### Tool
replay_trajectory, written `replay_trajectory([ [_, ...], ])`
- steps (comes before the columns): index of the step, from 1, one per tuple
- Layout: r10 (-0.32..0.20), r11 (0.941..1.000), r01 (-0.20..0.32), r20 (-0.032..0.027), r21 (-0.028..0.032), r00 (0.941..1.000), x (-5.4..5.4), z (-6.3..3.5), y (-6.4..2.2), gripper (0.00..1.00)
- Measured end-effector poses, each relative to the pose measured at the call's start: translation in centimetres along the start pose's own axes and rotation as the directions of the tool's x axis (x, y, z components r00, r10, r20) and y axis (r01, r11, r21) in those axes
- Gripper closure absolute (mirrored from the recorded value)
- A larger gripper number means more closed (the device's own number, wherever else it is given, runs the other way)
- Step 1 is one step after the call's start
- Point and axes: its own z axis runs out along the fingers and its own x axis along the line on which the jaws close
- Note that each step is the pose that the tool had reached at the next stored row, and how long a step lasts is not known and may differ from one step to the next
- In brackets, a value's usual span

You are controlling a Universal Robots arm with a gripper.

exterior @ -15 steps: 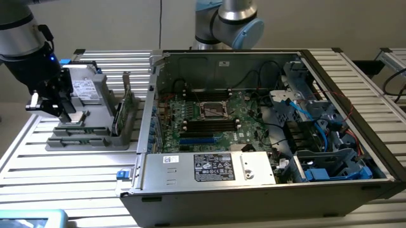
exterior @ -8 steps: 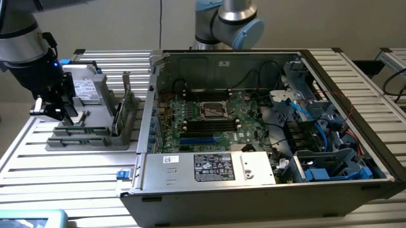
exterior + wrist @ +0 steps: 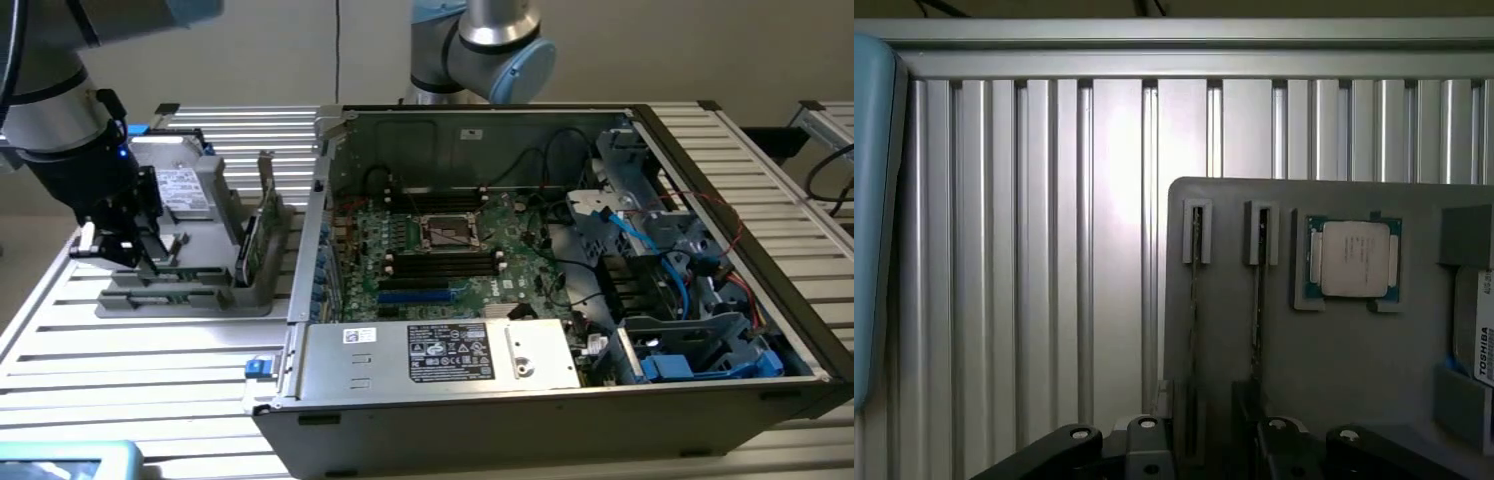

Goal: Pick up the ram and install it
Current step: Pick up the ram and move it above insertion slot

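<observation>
The black two-finger gripper (image 3: 118,250) (image 3: 1209,455) hangs with its jaws part open and nothing between them. It stands above the flat grey plastic parts tray (image 3: 174,300) (image 3: 1354,400), toward the exterior view's left end of that tray.

Two rams stand on edge in narrow slots of the tray, side by side and apart from each other. The first ram stick (image 3: 267,205) (image 3: 1196,300), a thin narrow green circuit board, stands at the tray's edge nearest the exterior camera. The second ram stick (image 3: 248,250) (image 3: 1257,310), of the same form, stands just beside it. The gripper touches neither stick.

A square silver-capped processor chip (image 3: 1351,259) lies flat in a tray recess near the sticks. A labelled metal hard drive (image 3: 174,190) (image 3: 1482,340) also rests on the tray.

The tray lies on a ribbed aluminium slat table (image 3: 134,370) (image 3: 1054,250). To the exterior view's right of it lies an open grey metal computer case (image 3: 400,420) with a large green motherboard (image 3: 521,250) inside.
</observation>
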Motion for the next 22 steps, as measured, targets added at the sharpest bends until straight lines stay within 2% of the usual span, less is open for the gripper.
replay_trajectory([
  [8, 0.000, 1.0000, 0.000, 0.0001, 0.0002, 1.0000, 0.1, 1.46, -0.21, 0.64],
  [12, 0.000, 1.0000, 0.000, 0.0001, 0.0002, 1.0000, 0.5, 2.19, -0.25, 0.64],
  [22, 0.001, 1.0000, -0.001, 0.0005, 0.0001, 1.0000, 0.5, 3.86, -0.25, 0.64],
])
